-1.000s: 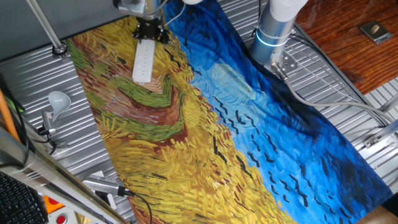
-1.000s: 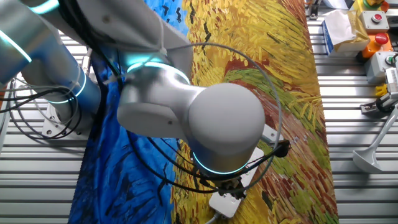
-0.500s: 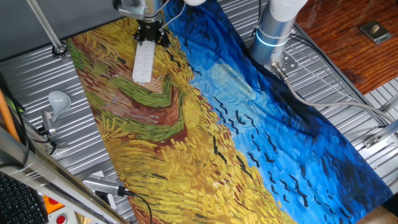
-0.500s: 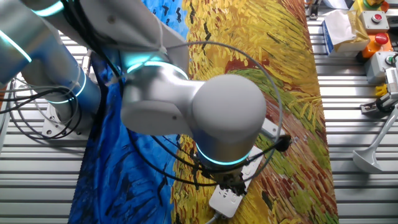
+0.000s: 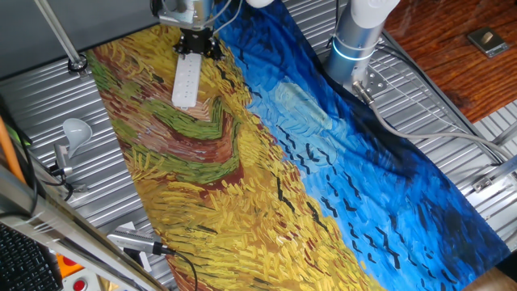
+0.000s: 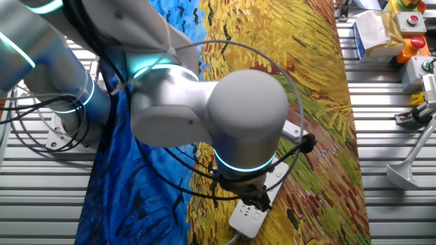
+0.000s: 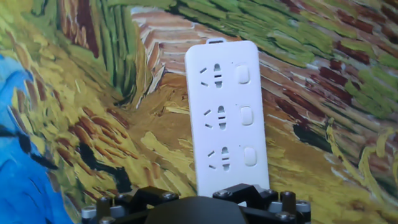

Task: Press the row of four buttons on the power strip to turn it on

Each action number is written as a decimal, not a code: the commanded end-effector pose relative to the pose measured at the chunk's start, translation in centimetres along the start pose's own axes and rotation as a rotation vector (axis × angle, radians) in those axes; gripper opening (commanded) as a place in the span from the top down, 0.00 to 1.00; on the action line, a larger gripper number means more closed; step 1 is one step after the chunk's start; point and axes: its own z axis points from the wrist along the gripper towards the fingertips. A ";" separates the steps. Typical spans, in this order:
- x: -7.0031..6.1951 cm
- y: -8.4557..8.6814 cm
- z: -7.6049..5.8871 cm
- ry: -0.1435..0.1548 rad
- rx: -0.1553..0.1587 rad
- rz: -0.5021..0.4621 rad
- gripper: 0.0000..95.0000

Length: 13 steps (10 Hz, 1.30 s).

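The power strip [image 5: 186, 81] is a white oblong bar lying on the painted cloth [image 5: 266, 162] at the far end of the table. The hand view shows the power strip [image 7: 227, 118] running away from the hand. Three of the row of four buttons [image 7: 246, 115] show down its right side, beside the sockets. The near end of the strip is hidden under the hand's dark body. My gripper [image 5: 196, 48] stands over that end of the strip. In the other fixed view the gripper [image 6: 256, 199] is low over the power strip [image 6: 248, 218]. No view shows the fingertips.
A white ladle lies on the slatted metal table [image 5: 48, 105] left of the cloth. The arm's base [image 5: 355, 40] stands at the back right, with cables looping round the wrist [image 6: 300, 146]. A red-button box [image 6: 409, 24] sits beyond the cloth.
The hand has shifted slightly along the strip's end and sits a little lower over it. The power strip itself has not moved.
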 end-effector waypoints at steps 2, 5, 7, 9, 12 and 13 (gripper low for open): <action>-1.3 -0.3 0.2 -0.010 -0.007 0.014 0.00; -2.2 -1.6 1.3 -0.022 -0.008 0.010 0.00; -2.5 -2.0 1.6 -0.027 -0.009 0.012 0.00; -2.7 -2.0 1.9 -0.032 -0.013 0.011 0.00; -2.7 -1.4 2.2 -0.038 -0.017 0.010 0.00; -2.4 -1.1 2.4 -0.037 -0.016 0.011 0.00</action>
